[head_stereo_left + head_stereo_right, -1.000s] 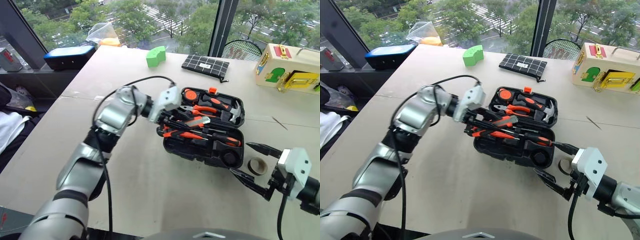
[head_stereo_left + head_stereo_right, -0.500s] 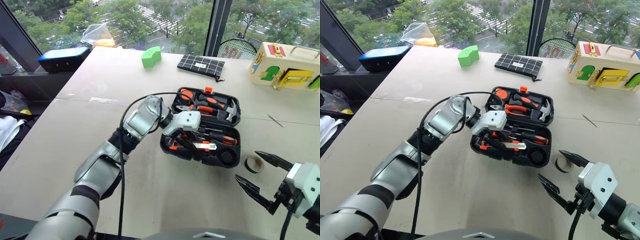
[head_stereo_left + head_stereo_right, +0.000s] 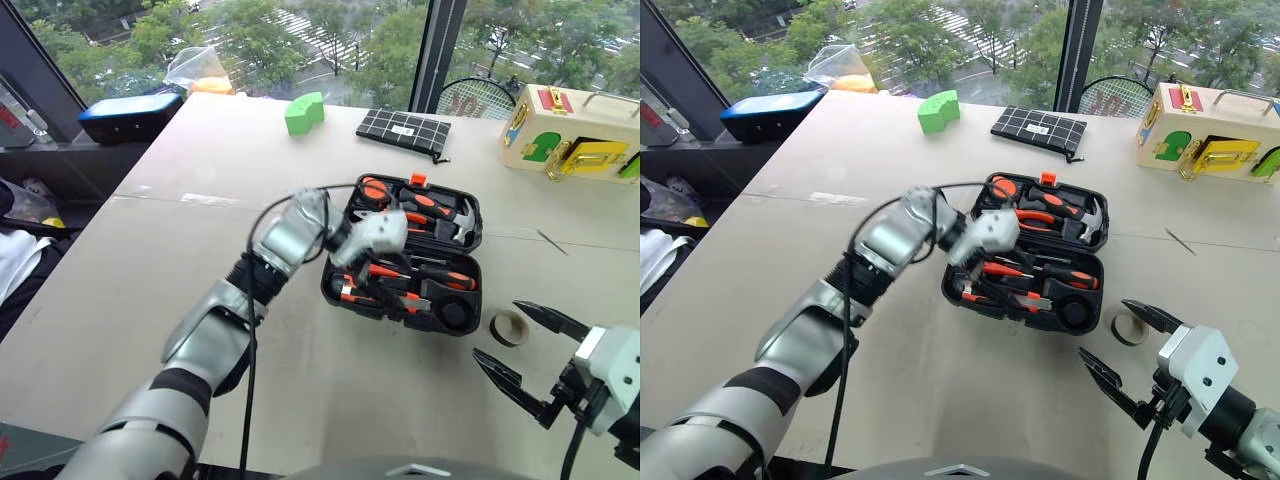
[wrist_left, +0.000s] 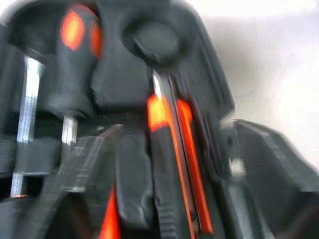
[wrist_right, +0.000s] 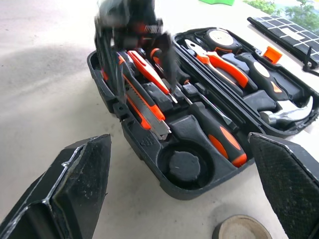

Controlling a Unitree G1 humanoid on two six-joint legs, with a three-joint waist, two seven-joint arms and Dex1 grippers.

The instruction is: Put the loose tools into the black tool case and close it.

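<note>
Loading step under way: black tool case (image 3: 425,262) lies open mid-worktop, left gripper (image 3: 385,290) over its tray, finger state indeterminate. Right gripper (image 3: 515,350) released; tape roll (image 3: 511,329) outside case needs collecting next.

Wide bare desk (image 3: 150,260) left of the open black tool case (image 3: 345,292) — left hand (image 3: 385,285) crowding its tray. Small tape roll (image 3: 514,328) just beside the case, by the right hand (image 3: 520,350) — little room between.

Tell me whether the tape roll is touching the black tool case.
Apart. In the right wrist view, bare table shows between the tape roll and the near wall of the black tool case.
</note>
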